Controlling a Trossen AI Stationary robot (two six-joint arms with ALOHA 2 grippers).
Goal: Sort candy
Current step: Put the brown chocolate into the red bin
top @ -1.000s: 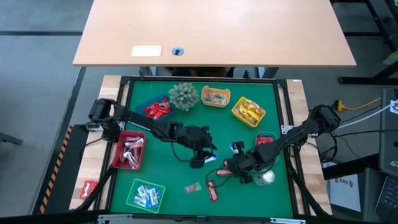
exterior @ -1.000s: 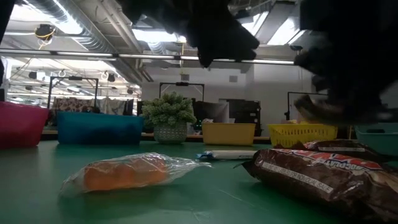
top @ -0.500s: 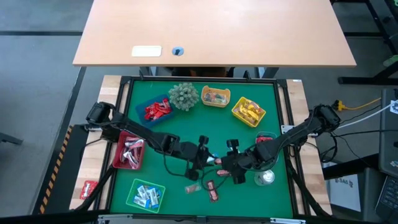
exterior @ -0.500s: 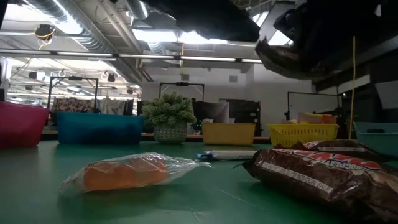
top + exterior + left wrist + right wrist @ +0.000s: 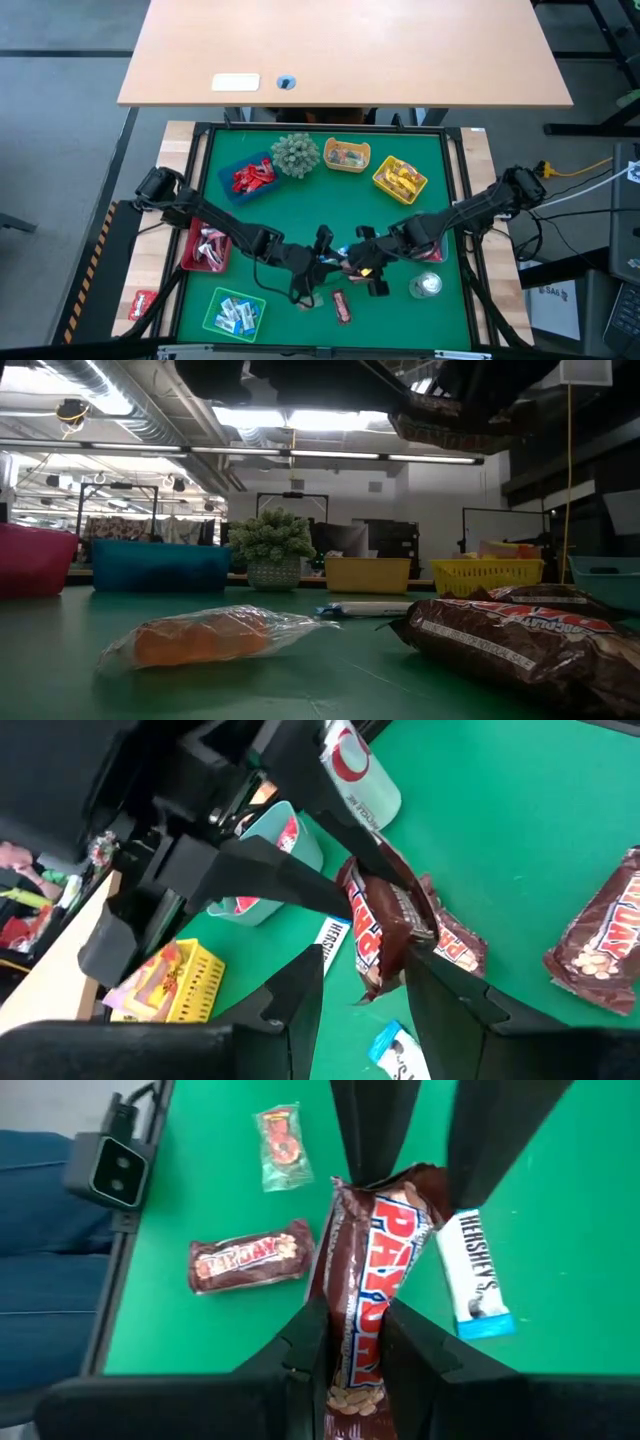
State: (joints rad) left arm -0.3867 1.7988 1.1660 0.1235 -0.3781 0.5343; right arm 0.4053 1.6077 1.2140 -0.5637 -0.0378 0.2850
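The right gripper (image 5: 355, 1320) has its fingers clenched on one end of a peanut bar (image 5: 375, 1280), lifted above the tabletop (image 5: 300, 210) near its front middle. The left gripper (image 5: 365, 980) faces it from the other side. Its fingers are released and stand around the bar's free end without pressing it, as far as I can judge. If the right lets go before the left closes, the bar will probably fall among the loose sweets below, such as the white bar (image 5: 475, 1270). If both arms pull, the wrapper may tear.
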